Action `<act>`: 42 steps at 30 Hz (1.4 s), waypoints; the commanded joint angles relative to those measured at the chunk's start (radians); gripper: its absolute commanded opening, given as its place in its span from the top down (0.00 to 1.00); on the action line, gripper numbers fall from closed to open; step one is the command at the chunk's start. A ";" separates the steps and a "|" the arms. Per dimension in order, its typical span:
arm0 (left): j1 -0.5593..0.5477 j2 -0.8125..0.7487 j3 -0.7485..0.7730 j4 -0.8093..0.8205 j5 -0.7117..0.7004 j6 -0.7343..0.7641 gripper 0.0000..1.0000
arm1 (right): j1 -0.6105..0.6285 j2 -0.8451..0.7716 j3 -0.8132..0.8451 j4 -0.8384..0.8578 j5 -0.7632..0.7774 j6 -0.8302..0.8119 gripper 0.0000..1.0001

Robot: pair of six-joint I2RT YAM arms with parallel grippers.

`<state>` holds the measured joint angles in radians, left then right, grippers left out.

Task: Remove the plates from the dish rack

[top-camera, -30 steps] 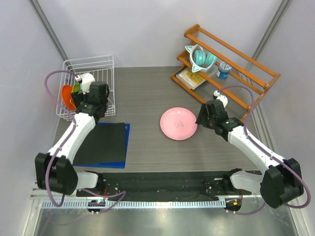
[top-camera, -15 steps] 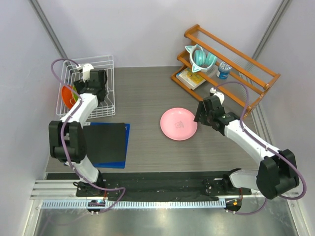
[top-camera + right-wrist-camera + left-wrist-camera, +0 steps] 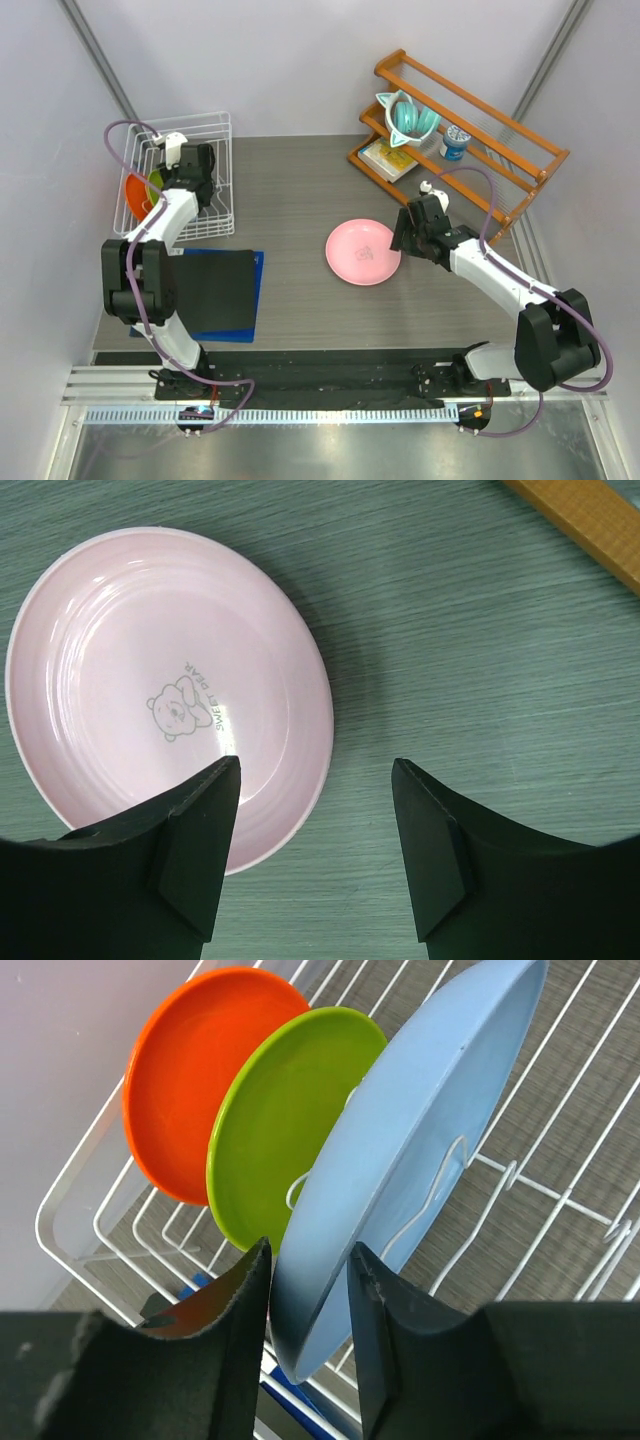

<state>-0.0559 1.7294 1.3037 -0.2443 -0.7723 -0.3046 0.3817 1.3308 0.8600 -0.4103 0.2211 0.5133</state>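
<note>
The white wire dish rack (image 3: 222,122) stands at the back left. Three plates stand on edge in it: orange (image 3: 190,1070), lime green (image 3: 280,1130) and light blue (image 3: 420,1130). My left gripper (image 3: 310,1290) reaches into the rack (image 3: 560,1200) and is shut on the light blue plate's lower rim, one finger on each face. From above, that gripper (image 3: 190,172) hides the blue plate; the orange (image 3: 135,192) and green (image 3: 155,181) plates show beside it. The pink plate (image 3: 362,252) lies flat mid-table. My right gripper (image 3: 315,768) hovers open over the right edge of the pink plate (image 3: 150,680), holding nothing.
An orange-brown wooden shelf rack (image 3: 480,135) stands at the back right with a teal cup (image 3: 408,115), a small can (image 3: 455,142) and a book (image 3: 388,158). A dark mat with a blue edge (image 3: 215,290) lies just in front of the dish rack.
My left arm pushed deeper into the rack and its jaws came together on the light blue plate. My right gripper drifted slightly back and left over the pink plate's edge.
</note>
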 commanded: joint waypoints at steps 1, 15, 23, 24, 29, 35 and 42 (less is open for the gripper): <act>0.005 -0.041 0.006 0.013 -0.041 -0.001 0.65 | -0.006 -0.013 0.001 0.047 -0.043 -0.007 0.32; -0.001 -0.093 0.035 -0.038 -0.111 0.045 1.00 | -0.017 -0.065 -0.049 0.047 -0.048 -0.013 0.32; -0.067 -0.183 0.052 -0.018 -0.229 0.157 1.00 | -0.017 -0.105 -0.062 0.039 -0.057 -0.002 0.32; -0.082 -0.197 0.052 -0.029 -0.246 0.162 1.00 | -0.017 -0.111 -0.062 0.041 -0.057 -0.004 0.32; -0.124 -0.298 0.048 -0.075 -0.226 0.188 1.00 | -0.017 -0.174 -0.064 0.002 -0.048 -0.010 0.31; -0.145 -0.436 0.075 -0.262 -0.045 0.083 1.00 | -0.017 -0.283 -0.065 -0.019 -0.119 -0.015 0.30; -0.188 -0.568 -0.017 -0.377 0.364 -0.109 1.00 | -0.015 -0.364 -0.082 0.106 -0.340 0.024 0.23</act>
<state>-0.2192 1.2114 1.3235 -0.5377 -0.6975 -0.2592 0.3683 1.0039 0.7872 -0.4091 0.0368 0.5110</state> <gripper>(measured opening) 0.074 0.767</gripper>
